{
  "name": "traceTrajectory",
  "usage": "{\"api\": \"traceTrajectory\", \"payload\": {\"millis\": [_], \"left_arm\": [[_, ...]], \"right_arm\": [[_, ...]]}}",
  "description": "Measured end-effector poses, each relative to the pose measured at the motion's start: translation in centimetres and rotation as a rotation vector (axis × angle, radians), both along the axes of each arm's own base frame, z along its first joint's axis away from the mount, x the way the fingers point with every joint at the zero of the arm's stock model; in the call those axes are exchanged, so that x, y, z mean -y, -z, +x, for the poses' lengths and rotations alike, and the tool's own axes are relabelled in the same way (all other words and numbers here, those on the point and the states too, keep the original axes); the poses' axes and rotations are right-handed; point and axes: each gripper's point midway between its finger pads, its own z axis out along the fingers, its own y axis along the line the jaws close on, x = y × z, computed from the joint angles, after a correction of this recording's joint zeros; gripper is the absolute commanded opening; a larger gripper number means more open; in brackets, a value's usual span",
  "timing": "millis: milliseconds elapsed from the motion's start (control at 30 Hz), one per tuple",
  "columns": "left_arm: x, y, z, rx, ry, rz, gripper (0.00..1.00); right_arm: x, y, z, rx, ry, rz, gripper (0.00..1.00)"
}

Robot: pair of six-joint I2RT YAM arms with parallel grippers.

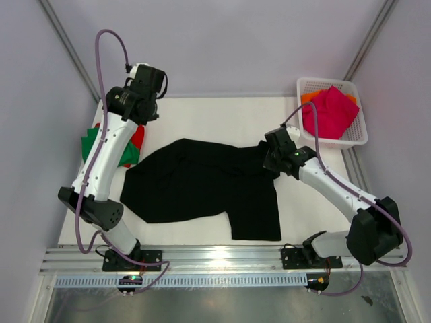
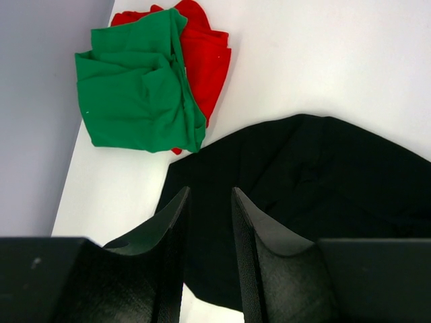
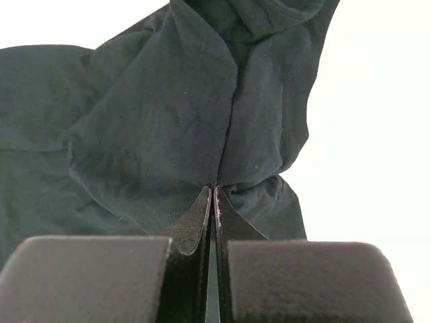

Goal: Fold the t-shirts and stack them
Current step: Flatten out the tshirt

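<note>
Left arm: reaches up the left side of the table (image 1: 222, 111) with its elbow bent. The left gripper (image 2: 209, 194) hovers over the black shirt's left edge, fingers parted by a narrow gap with nothing between them.
Right arm: stretched diagonally inward. The right gripper (image 3: 213, 190) sits low at the shirt's upper right, fingers pressed together, seemingly pinching a bunched fold.
Black t-shirt (image 1: 202, 185): spread mid-table, rumpled.
Green t-shirt (image 2: 135, 94): piled on the red t-shirt (image 2: 205, 54) at the left edge.
Basket (image 1: 333, 82): far right corner, holding the pink t-shirt (image 1: 330, 111) over the orange t-shirt (image 1: 310, 96).

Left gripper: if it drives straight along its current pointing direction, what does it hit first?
The black t-shirt, near its edge: the jaws of the left gripper frame that cloth in the wrist view. The green t-shirt sits off-line, to the side. Height above the cloth is unclear.
</note>
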Motion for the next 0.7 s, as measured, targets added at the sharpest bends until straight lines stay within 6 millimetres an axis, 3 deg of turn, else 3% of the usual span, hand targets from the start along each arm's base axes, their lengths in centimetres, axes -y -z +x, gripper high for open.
{"api": "traceTrajectory", "payload": {"millis": [33,67,100,133,267,433,567,700], "left_arm": [[0.0,0.0,0.0,0.000,0.000,0.000,0.34],[0.0,0.0,0.0,0.000,0.000,0.000,0.34],[0.0,0.0,0.0,0.000,-0.001,0.001,0.34],[0.0,0.0,0.0,0.001,-0.001,0.002,0.36],[-0.1,0.0,0.0,0.000,0.000,0.004,0.43],[-0.1,0.0,0.0,0.000,-0.001,0.006,0.44],[-0.2,-0.1,0.0,0.002,-0.004,0.010,0.44],[-0.2,0.0,0.1,-0.001,-0.003,0.012,0.44]], "right_arm": [[0.0,0.2,-0.1,-0.008,0.000,-0.004,0.06],[0.1,0.4,-0.1,-0.017,0.000,-0.009,0.15],[0.1,0.7,-0.2,-0.025,0.001,-0.012,0.30],[0.2,0.8,-0.2,-0.031,-0.001,-0.017,0.34],[0.4,2.2,-0.6,-0.084,-0.006,-0.048,0.37],[0.5,2.8,-1.6,-0.117,-0.022,-0.046,0.37],[0.2,3.2,-4.3,-0.137,-0.050,0.027,0.37],[0.8,5.0,-7.5,-0.196,-0.055,0.051,0.37]]}}
